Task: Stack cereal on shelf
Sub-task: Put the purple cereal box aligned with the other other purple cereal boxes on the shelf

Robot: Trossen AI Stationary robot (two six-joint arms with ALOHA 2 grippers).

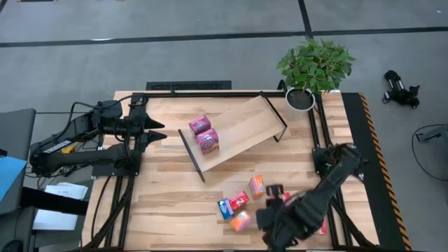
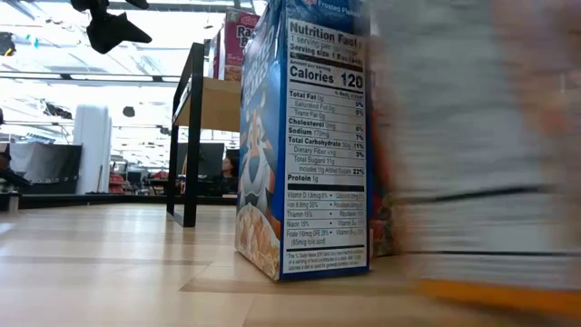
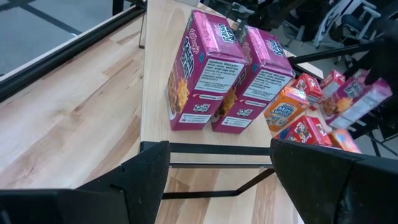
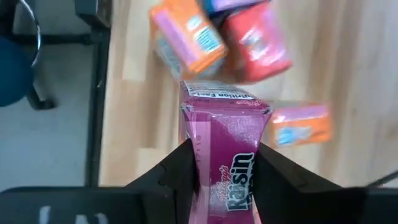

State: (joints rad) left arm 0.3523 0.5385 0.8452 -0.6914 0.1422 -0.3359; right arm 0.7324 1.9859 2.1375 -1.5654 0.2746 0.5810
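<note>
the worktop (image 1: 161,189) carries the shelf (image 1: 245,122), a light-wood board w/ black end brackets, near the far side. right claw (image 4: 225,163) is clamped on a magenta-pink raisin box (image 4: 225,146), held above the loose pile at the near-right of the worktop. judged step: carry that box over to the shelf. to do it well, lift clear of the pile first so nothing gets dragged, keep the box upright, and set it down just beside the 2 pink boxes (image 1: 204,133) already standing on the board, w/o bumping them. left claw (image 3: 217,171) hangs by the shelf's left end, fingers spread wide, empty.

counts: 1 shelf; 2 pink boxes on it; 1 pink box gripped; loose on the worktop approx 4, i.e. orange (image 1: 257,185), red (image 1: 239,201), blue (image 1: 225,208), another orange (image 1: 241,222); more may hide under the right arm. 1 potted plant (image 1: 313,66).
</note>
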